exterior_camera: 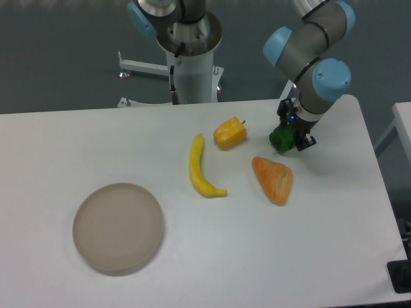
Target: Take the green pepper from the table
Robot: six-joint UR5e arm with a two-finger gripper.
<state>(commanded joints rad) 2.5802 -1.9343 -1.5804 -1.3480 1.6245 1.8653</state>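
Fingers (287, 139) closed around green pepper (280, 138), arm bent steeply down over table (192, 256) far right.

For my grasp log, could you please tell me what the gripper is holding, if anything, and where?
The two-finger gripper is closed around the small dark green glossy pepper, gripping its right side; exact finger contact is too small to tell.
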